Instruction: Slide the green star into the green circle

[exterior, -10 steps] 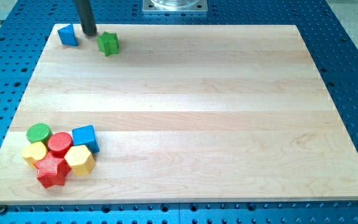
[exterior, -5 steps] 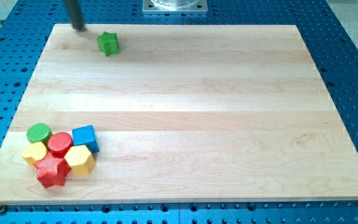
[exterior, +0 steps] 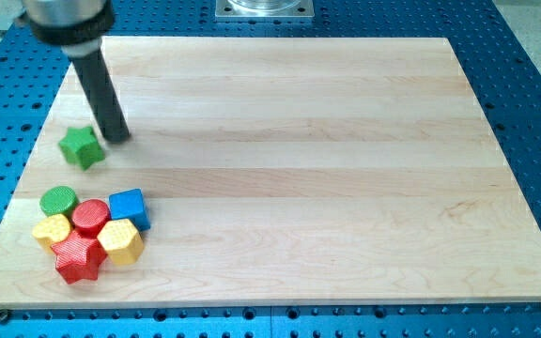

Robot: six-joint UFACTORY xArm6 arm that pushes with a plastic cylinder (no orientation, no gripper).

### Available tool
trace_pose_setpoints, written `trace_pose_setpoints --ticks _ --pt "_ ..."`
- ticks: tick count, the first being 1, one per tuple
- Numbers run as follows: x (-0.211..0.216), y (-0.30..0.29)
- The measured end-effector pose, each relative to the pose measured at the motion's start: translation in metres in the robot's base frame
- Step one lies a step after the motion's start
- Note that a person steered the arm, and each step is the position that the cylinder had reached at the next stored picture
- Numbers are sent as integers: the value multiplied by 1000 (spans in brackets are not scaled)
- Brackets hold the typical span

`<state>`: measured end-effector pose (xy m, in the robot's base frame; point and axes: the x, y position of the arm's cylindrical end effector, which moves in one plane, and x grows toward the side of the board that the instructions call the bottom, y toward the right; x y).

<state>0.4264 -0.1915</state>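
Green star (exterior: 81, 147) sits at the board's left side, near the green circle (exterior: 59, 199), which lies at about 7 o'clock from it with a bare gap between. My tip (exterior: 117, 137) is just beside the star at its 2 o'clock; contact can't be confirmed. No claw here: just a rod, holding nothing.

Step in hand, as I judge it: push along the 2-to-7 line, slowly and through the star's centre so it doesn't spin off. Star has no long axis; one point aims up-left.

Below the circle: red cylinder (exterior: 90, 216), blue cube (exterior: 129, 207), yellow heart (exterior: 52, 230), yellow hexagon (exterior: 119, 241), red star (exterior: 77, 259), all clustered touching. Overshoot could scatter them.
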Motion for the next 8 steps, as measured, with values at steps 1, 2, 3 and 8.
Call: trace_pose_setpoints --ticks 1,2,3,8 --pt "27 3" --pt "-22 -1" --pt "-36 -8" --pt "37 -67"
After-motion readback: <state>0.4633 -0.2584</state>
